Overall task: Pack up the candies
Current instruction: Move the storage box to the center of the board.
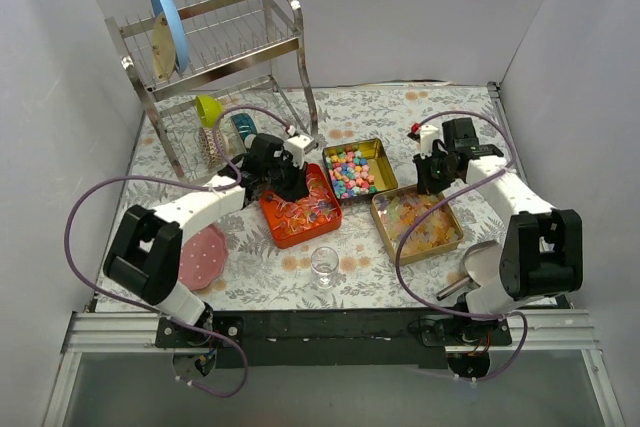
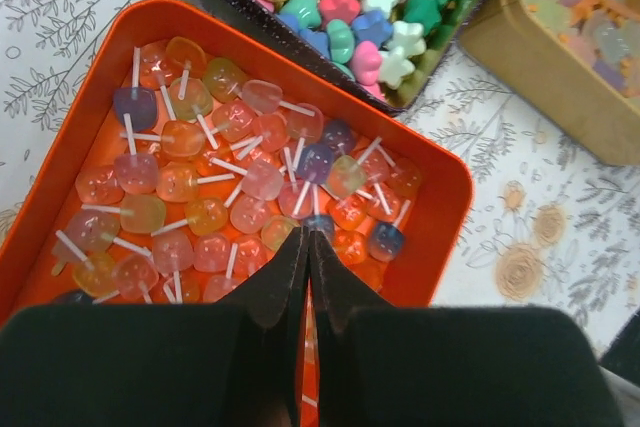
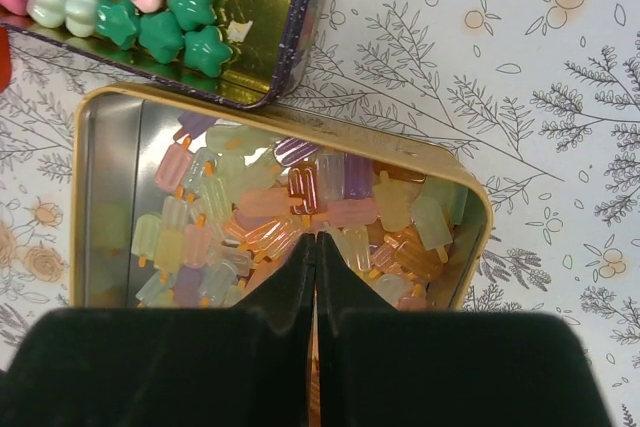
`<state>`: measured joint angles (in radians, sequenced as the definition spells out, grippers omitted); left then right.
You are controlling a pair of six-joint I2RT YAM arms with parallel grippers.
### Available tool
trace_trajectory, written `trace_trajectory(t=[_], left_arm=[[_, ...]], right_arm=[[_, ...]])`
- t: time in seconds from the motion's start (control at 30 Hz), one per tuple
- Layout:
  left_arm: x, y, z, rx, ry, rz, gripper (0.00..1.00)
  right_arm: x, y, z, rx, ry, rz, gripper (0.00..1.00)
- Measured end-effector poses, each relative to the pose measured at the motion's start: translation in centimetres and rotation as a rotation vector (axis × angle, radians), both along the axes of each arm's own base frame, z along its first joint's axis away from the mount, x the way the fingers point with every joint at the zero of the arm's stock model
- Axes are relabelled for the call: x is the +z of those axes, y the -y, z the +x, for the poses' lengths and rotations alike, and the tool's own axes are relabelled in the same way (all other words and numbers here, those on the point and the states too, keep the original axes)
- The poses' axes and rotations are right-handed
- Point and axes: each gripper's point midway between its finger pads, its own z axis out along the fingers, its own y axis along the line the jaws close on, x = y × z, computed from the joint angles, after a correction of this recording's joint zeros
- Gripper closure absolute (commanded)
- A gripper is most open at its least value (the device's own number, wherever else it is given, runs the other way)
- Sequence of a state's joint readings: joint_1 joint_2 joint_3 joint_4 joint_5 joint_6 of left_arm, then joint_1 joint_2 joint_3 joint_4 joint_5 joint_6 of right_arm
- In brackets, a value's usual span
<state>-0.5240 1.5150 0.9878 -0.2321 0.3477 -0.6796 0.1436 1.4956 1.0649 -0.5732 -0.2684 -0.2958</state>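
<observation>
Left wrist: translucent lollipop candies (image 2: pixel 262 179)

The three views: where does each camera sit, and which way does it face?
Top external: above and behind the bases, facing down and forward over the table; shows left arm and right arm.
Left wrist: on the left arm, facing down into the orange tin; shows the shut left pincer.
Right wrist: on the right arm, facing down into the gold tin; shows the shut right pincer.
Shared: both wrist views catch the dark tin of pastel candies.
</observation>
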Motion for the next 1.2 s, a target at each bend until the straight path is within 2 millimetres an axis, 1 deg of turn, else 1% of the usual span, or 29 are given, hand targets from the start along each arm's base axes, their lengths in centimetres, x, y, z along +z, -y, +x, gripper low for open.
trace_trajectory(t=[0.2, 0.3, 0.43, 0.6, 0.73, 0.83, 0.97, 1.07, 1.1, 1.13, 1.17, 1.2], left_arm=[[-4.9, 0.8, 1.2, 0.002, -0.079, 0.041, 1.00], [-6.3, 1.6, 2.3, 0.004, -0.104, 0.041, 1.00], [-6.8, 2.8, 4.0, 0.004, -0.100, 0.023, 1.00], [-6.8, 4.0, 5.1, -0.012, -0.089, -0.005, 1.00], [-7.0, 5.1, 5.8, -0.023, -0.095, -0.026, 1.00], [-7.8, 5.8, 6.6, -0.023, -0.109, -0.032, 1.00], [-8.3, 6.4, 7.3, -0.026, -0.118, -0.038, 1.00], [-7.7, 6.5, 7.3, -0.039, -0.116, -0.038, 1.00], [-7.3, 6.4, 7.1, -0.044, -0.114, -0.038, 0.83], [-6.7, 6.3, 6.9, -0.049, -0.110, -0.037, 0.66], [-5.9, 6.1, 6.6, -0.059, -0.099, -0.038, 0.51], [-4.9, 5.9, 6.3, -0.067, -0.086, -0.041, 0.32]], right_arm=[[-2.7, 0.3, 0.8, -0.004, -0.045, -0.032, 0.99], [-3.9, 0.7, 1.3, -0.004, -0.064, -0.058, 0.99], [-4.6, 1.0, 2.3, -0.012, -0.069, -0.085, 0.99], [-4.6, 1.1, 4.6, -0.020, -0.060, -0.107, 0.99], [-4.9, 1.1, 7.2, -0.029, -0.041, -0.126, 0.99], [-5.0, 1.1, 9.1, -0.034, -0.031, -0.134, 0.99], [-4.7, 0.9, 11.4, -0.033, -0.006, -0.143, 0.99], [-3.7, 1.1, 12.0, -0.023, 0.006, -0.159, 0.99], [-3.1, 1.3, 12.1, -0.014, 0.011, -0.165, 0.99], [-2.7, 1.5, 12.0, -0.011, 0.015, -0.167, 0.96], [-2.0, 1.7, 11.4, -0.001, 0.014, -0.168, 0.90], [-1.3, 2.1, 11.0, 0.003, 0.017, -0.168, 0.76]])
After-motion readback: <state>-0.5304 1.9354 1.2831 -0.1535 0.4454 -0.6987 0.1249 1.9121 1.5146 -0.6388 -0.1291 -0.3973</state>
